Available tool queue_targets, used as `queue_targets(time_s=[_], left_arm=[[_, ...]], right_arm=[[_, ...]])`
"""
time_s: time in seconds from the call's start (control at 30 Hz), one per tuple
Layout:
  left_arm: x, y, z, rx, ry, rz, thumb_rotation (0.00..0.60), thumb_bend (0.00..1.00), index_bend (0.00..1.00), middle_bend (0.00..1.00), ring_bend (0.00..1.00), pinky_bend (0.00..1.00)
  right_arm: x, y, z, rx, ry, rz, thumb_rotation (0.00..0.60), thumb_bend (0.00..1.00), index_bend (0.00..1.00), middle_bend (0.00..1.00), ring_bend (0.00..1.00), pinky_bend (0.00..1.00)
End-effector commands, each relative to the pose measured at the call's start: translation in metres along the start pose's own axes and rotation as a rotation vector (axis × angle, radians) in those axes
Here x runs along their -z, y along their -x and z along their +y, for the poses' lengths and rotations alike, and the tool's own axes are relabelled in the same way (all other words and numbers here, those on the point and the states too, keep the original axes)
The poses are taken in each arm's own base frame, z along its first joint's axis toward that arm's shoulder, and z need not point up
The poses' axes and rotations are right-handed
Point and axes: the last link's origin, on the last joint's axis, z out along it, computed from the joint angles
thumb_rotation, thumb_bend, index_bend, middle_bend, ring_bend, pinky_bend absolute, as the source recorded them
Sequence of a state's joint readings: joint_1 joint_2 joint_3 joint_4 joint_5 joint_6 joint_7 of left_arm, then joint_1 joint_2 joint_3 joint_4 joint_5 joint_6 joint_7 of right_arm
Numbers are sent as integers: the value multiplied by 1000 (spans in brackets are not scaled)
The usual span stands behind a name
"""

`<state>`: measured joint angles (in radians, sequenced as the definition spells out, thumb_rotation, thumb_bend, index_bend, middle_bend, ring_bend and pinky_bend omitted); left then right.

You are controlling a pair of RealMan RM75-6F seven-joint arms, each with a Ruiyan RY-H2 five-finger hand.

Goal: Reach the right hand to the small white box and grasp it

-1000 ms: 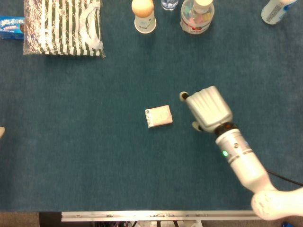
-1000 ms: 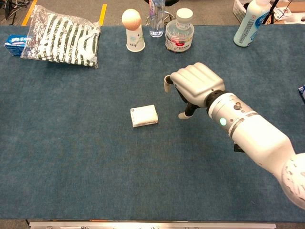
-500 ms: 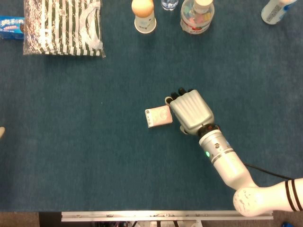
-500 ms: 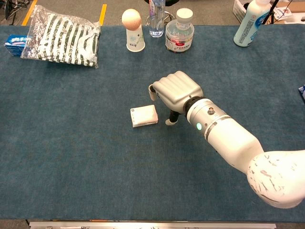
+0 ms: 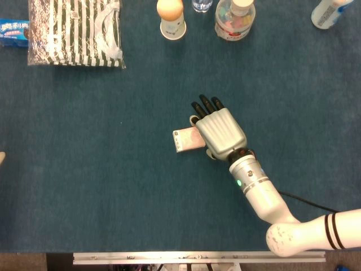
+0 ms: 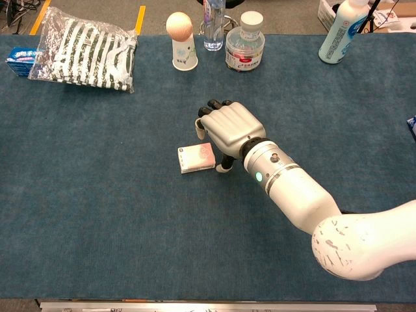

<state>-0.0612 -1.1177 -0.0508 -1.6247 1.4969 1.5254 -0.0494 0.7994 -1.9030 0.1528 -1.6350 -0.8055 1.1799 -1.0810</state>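
Observation:
The small white box [image 5: 185,140] lies flat on the blue cloth near the middle of the table, also seen in the chest view [image 6: 194,158]. My right hand [image 5: 221,129] hovers at the box's right end, covering that edge from above. Its fingers [image 5: 206,104] stretch out toward the far side, apart and holding nothing. In the chest view the right hand [image 6: 227,127] has its thumb down beside the box's right edge; whether it touches is unclear. Only a fingertip of my left hand is seen, at the left edge of the head view.
A striped bag [image 5: 73,31] and a blue packet [image 5: 12,32] lie at the far left. A paper cup with a ball [image 5: 171,20], a clear bottle [image 6: 213,26], a plastic jar [image 5: 234,20] and a white bottle [image 5: 327,14] line the far edge.
My right hand has moved left from beside the box to its right end, and its curled fingers have straightened out. The box has not moved.

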Motion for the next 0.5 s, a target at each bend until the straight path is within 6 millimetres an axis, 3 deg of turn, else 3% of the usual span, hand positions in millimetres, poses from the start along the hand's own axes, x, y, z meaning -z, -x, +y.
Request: queue_targets(time_s=[0.03, 0.5], left_arm=[[0, 0, 0, 3, 0, 1, 600, 142, 557, 290, 152, 413], [2, -5, -1, 4, -1, 2, 600, 142, 557, 285, 152, 413]], right_arm=[[-3, 3, -5, -2, -5, 8, 600, 0, 370, 155, 26, 131], [-12, 13, -16, -57, 32, 14, 600, 0, 369, 153, 21, 117]])
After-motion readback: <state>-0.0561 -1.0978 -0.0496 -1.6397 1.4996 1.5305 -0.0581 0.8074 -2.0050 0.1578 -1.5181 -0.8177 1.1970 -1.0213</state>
